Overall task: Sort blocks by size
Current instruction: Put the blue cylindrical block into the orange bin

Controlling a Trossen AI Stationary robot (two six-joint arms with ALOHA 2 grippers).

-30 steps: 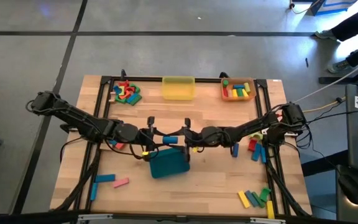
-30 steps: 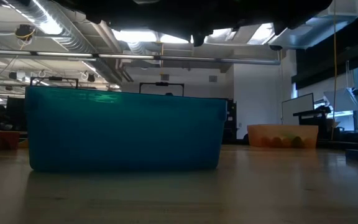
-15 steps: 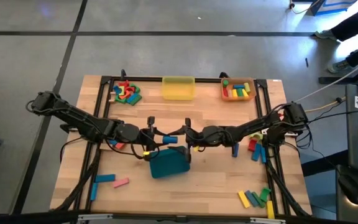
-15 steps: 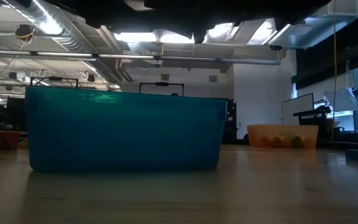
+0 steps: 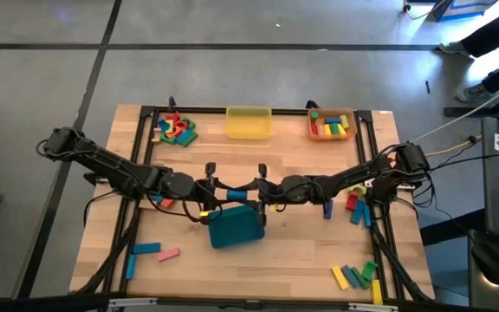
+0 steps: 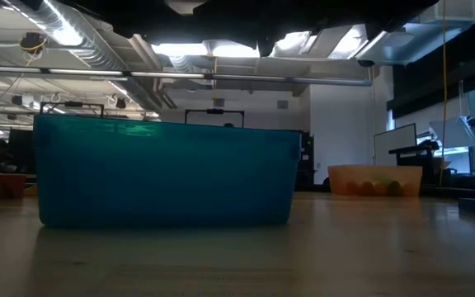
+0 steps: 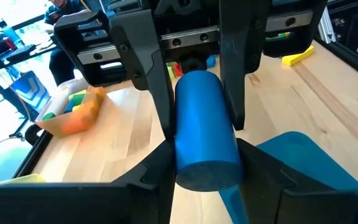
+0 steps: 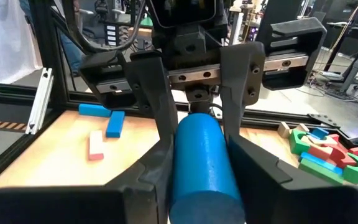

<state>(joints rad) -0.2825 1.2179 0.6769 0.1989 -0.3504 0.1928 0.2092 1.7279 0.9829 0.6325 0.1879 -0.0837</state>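
A blue cylinder block (image 5: 237, 196) hangs level between my two grippers, just over the far edge of the teal tray (image 5: 235, 228). My left gripper (image 7: 207, 152) comes from the table's left and is shut on one end. My right gripper (image 8: 201, 155) comes from the right and is shut on the other end. Each wrist view shows the other arm's fingers around the cylinder's far end. The low view shows the teal tray (image 6: 167, 169) and, farther back, the orange tray, with the arms as dark shapes above it. My left gripper pinches the cylinder's left end (image 7: 207, 168) between its two fingers (image 7: 157, 171), on the round sides. The fingers reach in level from the table's left and lie along the cylinder. The cylinder is level and clear of the table. My right gripper pinches the cylinder's right end (image 8: 201, 180) between its two fingers (image 8: 157, 168), on the round sides. The fingers come level from the table's right and lie along the cylinder, facing the left gripper's fingers (image 8: 151, 93).
At the far edge stand a yellow tray (image 5: 249, 122) and an orange tray (image 5: 332, 125) holding blocks, and a loose pile of blocks (image 5: 176, 128) lies at the far left. More blocks lie at the right (image 5: 356, 206), near right (image 5: 358, 277) and near left (image 5: 150, 253).
My right gripper's fingers have closed in on the blue cylinder's right end. Both arms have kept their places, and the cylinder stays level above the teal tray.
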